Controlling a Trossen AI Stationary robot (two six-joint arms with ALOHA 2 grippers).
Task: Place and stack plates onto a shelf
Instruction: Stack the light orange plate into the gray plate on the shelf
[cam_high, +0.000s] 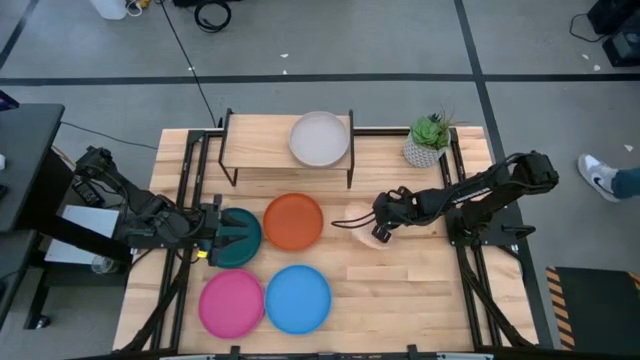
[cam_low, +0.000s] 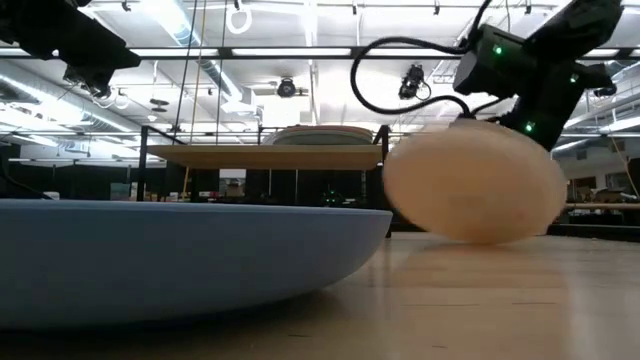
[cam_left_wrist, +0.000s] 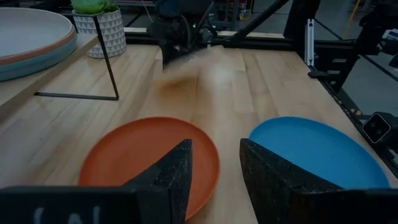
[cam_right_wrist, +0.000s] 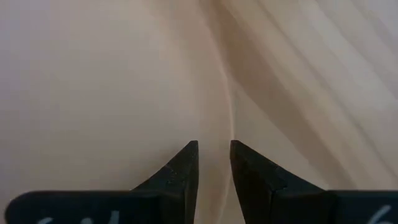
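1. Right gripper (cam_high: 378, 230): jaws apart at the tan plate's (cam_high: 358, 222) rim, just right of the orange plate (cam_high: 294, 221).
2. Lift clear, then level it over the shelf (cam_high: 262, 141).
3. Left gripper (cam_high: 222, 238): jaws open, empty.

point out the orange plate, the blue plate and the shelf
orange plate (cam_high: 293, 221), high view, its middle
blue plate (cam_high: 297, 298), high view, its middle
shelf (cam_high: 258, 142), high view, bare board left of the stacked plates

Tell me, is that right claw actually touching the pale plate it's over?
Touching. In the right wrist view the right claw has its fingers apart at the cream plate's rim; the low view shows the plate lifted, tilted off the table.
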